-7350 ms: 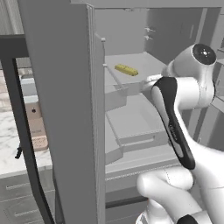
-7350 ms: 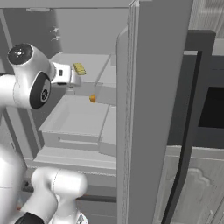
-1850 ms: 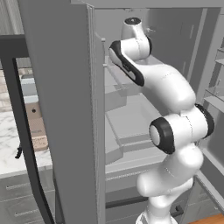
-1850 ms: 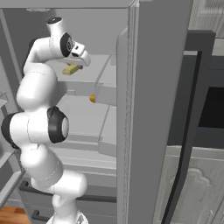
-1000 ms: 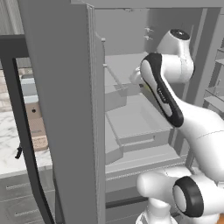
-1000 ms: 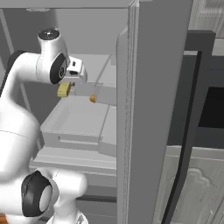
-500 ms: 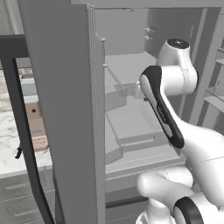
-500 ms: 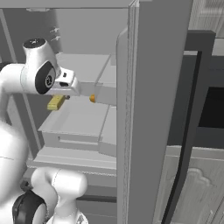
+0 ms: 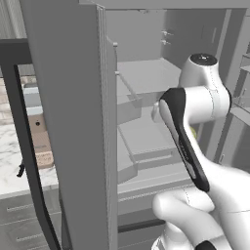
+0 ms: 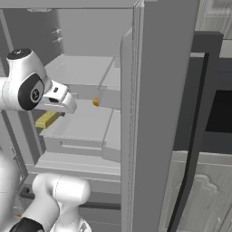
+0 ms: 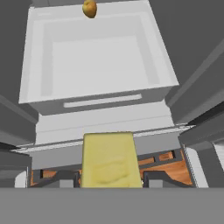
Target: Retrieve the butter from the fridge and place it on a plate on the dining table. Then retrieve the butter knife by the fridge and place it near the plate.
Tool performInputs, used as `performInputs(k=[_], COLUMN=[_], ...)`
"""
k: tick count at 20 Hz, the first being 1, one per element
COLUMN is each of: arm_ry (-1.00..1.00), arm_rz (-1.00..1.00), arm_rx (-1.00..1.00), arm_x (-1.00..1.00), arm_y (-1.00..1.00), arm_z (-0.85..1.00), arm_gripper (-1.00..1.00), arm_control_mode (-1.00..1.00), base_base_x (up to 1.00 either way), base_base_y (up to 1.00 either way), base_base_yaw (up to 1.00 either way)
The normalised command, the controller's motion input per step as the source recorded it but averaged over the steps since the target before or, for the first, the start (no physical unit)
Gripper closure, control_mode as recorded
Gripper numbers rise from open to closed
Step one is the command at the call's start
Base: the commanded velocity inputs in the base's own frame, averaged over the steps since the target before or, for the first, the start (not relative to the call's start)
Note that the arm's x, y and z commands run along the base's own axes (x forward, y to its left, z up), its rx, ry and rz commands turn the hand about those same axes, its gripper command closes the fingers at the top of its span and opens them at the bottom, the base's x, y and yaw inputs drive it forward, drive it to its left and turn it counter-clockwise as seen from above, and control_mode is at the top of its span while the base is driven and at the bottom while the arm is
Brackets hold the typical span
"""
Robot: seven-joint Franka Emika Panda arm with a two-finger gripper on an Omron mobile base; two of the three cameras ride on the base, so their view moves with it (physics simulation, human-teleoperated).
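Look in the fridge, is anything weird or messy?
Nothing is spilled or broken. The butter is held in the end effector, out in front of the open fridge. A small orange ball sits alone by a shelf edge.

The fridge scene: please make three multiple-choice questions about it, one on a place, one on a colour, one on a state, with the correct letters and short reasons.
1. Where is the butter?
A. on the top shelf
B. in the gripper, in front of the open fridge
C. on a plate

2. What colour is the small ball inside the fridge?
A. orange
B. green
C. blue

3. What state are the fridge doors in?
A. both shut
B. swung open
C. removed

Answers: 1 B, the yellow stick sits between the fingers in the hand view. 2 A, it looks orange. 3 B, shelves and drawer are exposed.
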Motion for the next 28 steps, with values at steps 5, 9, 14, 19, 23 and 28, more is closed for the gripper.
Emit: performInputs(k=[5,9,14,19,23,28], arm_ry=[0.0,0.0,0.0,0.0,0.0,0.0], arm_rz=[-0.03,0.0,0.0,0.0,0.0,0.0], arm_rx=[-0.02,0.0,0.0,0.0,0.0,0.0], arm_x=[-0.11,0.0,0.0,0.0,-0.14,0.0], arm_y=[-0.1,-0.09,0.0,0.0,0.0,0.0], arm_z=[-0.39,-0.22,0.0,0.0,-0.01,0.0], arm_gripper=[1.0,1.0,1.0,1.0,1.0,1.0], arm_control_mode=[-1.0,-1.0,-1.0,-1.0,1.0,1.0], base_base_x=[0.0,0.0,0.0,0.0,-0.21,-0.55], base_base_y=[0.0,0.0,0.0,0.0,0.0,0.0], base_base_yaw=[0.0,0.0,0.0,0.0,0.0,0.0])
